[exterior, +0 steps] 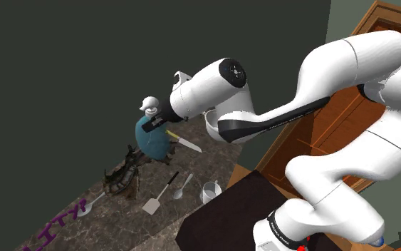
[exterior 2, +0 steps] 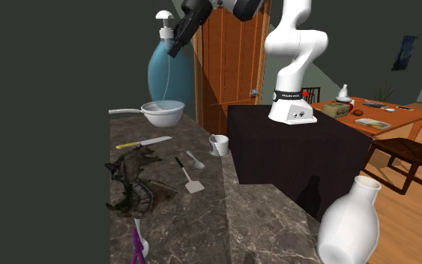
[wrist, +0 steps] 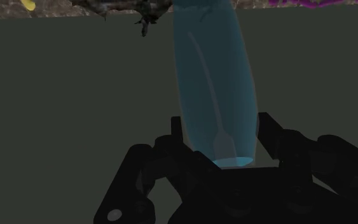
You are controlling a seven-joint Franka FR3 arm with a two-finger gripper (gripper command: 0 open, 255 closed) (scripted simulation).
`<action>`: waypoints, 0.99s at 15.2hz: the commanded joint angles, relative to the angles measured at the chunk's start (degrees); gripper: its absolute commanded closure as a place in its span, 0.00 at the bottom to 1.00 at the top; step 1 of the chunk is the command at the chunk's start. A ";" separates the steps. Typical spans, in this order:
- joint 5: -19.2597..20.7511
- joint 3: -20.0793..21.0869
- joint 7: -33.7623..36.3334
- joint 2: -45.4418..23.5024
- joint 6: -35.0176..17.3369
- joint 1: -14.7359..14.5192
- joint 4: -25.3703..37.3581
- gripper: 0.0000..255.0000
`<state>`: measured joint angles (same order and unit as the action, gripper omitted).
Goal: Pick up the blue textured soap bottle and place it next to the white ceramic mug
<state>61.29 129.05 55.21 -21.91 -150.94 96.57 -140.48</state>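
Shoulder view: arm reaches to the far left of the marbled counter (exterior: 191,165). Black gripper (exterior: 160,123) sits at the top of the blue soap bottle (exterior: 149,140), just under its white pump (exterior: 149,105). Bottle upright, above a yellow-handled knife (exterior: 186,144). White mug (exterior: 211,191) stands well apart from it, near the dark stand (exterior: 227,214), with a spoon (exterior: 181,187) and a spatula (exterior: 156,202) just to its left.

Second exterior view: soap bottle (exterior 2: 168,75) hangs high over the far end of the counter, its base above a white bowl (exterior 2: 163,112) and, by my reading, clear of everything. Mug (exterior 2: 218,144) is at the counter's right edge, touching or nearly touching the stand. A dark dragon-like figurine (exterior 2: 134,180) lies nearer, to the left.

Wrist view: both fingers clasp the translucent blue body (wrist: 215,83) between them, so the grip is closed on the bottle.

Step in hand, as judged: pick done, carry under way, placing not yet done.

Next move calls for travel towards the near right, passing over the bowl and knife with height in hand. Then a level descent onto bare counter beside the mug. The free side looks to be its far or left side, short of the spoon. Keep the bottle upright, since it is held high and may swing or tip on release.
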 commanded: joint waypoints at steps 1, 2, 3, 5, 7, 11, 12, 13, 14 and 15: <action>3.19 0.95 -0.27 -4.61 1.02 3.24 -3.27 1.00; 4.23 1.20 -0.94 -6.84 1.58 4.78 -4.71 1.00; 5.13 1.40 -1.78 -9.04 2.12 6.35 -6.11 1.00; 6.58 1.57 -3.88 -13.42 3.23 9.46 -8.80 1.00; 7.58 1.52 -6.55 -17.76 4.35 12.63 -11.33 1.00; 8.38 0.77 -13.41 -26.24 6.69 19.15 -15.79 1.00; 8.39 0.43 -15.40 -28.33 7.34 20.79 -16.76 1.00; 8.33 0.04 -17.48 -30.41 8.01 22.43 -17.66 1.00; 8.20 -0.39 -19.65 -32.44 8.70 24.08 -18.50 1.00; 8.01 -0.86 -21.90 -34.44 9.40 25.74 -19.26 1.00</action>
<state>69.77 128.47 36.06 -53.93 -142.61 120.60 -159.04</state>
